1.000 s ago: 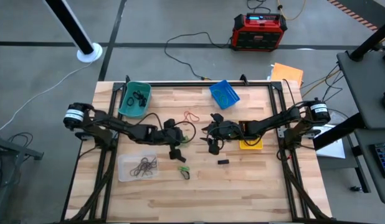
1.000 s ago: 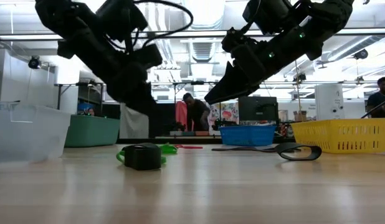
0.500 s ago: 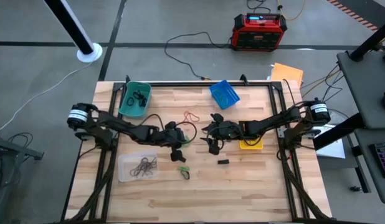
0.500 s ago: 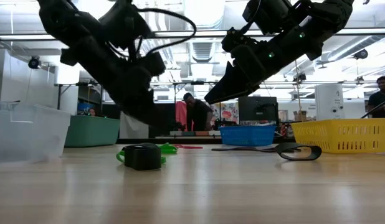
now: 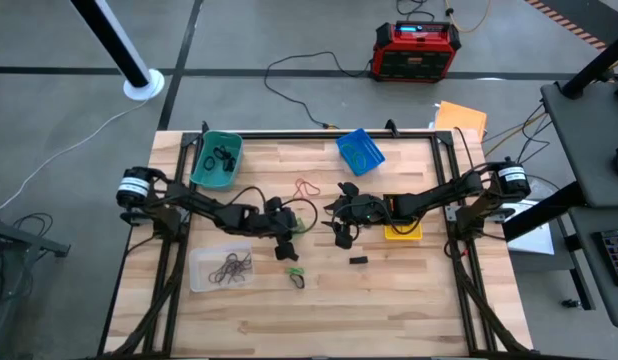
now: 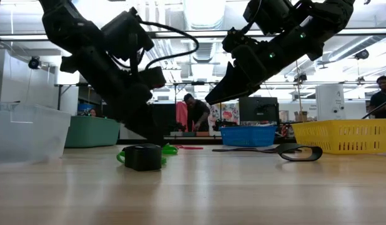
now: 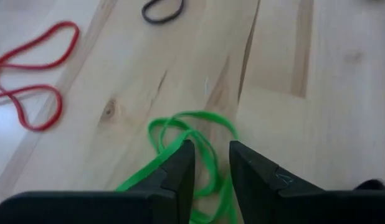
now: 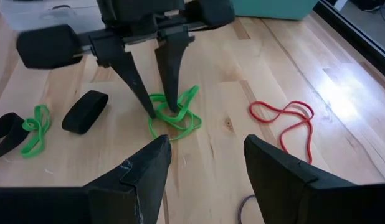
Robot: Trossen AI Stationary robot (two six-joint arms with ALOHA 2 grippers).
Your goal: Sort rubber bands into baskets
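While the left gripper point(image 8: 156, 93) sits low over the green band point(image 8: 175, 118) mid-table, fingers slightly apart and straddling a strand, nothing looks clamped. Risk: tips scrape wood, or snag one loop and fling it. Right gripper point(image 8: 205, 171) hovers nearby, fingers wide apart, holding nothing.

No legible text or labels
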